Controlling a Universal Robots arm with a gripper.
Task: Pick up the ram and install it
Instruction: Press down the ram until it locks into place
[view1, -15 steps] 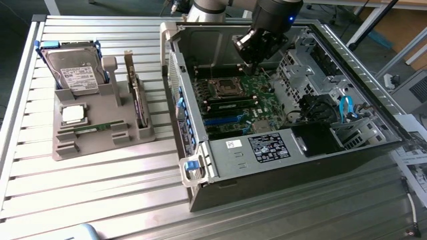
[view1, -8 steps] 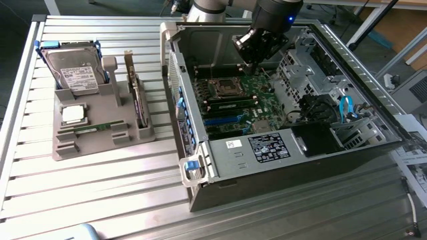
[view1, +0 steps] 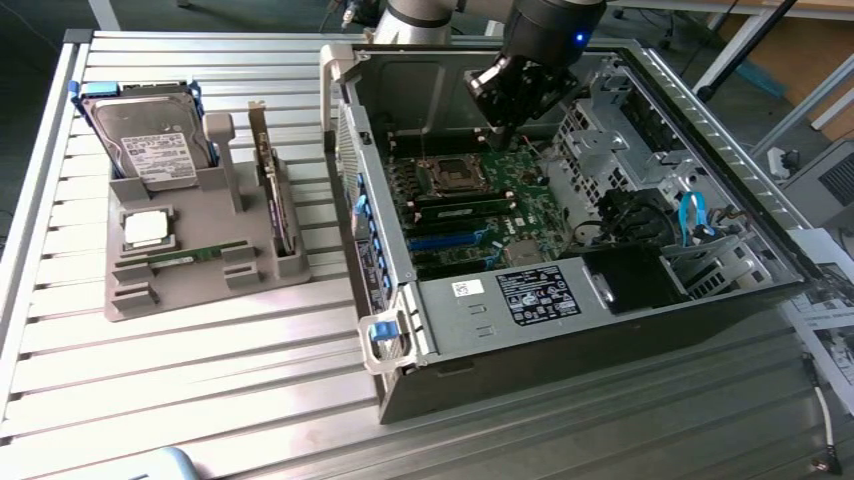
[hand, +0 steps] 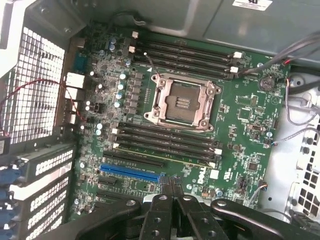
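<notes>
My gripper (view1: 507, 135) hangs inside the open computer case (view1: 534, 330), above the motherboard (hand: 240, 125). Its two dark fingertips (hand: 172, 186) are pressed together, shut, with nothing between them. One ram (view1: 187, 256), a thin green stick, lies flat in the front of the grey holder (view1: 200, 295) at the exterior view's left, far from the gripper. Another thin green stick (hand: 165, 156) appears seated in the memory slot just beyond the fingertips, beside the processor socket (hand: 182, 102). The other long black slots (hand: 185, 55) stand empty.
On the holder also stand a hard drive (view1: 154, 140), a square silver processor (view1: 144, 228) and a dark upright expansion card (view1: 274, 200). A blue card slot (hand: 131, 171) lies near the fingertips. Drive cages and blue cables (view1: 691, 215) crowd the case's right side.
</notes>
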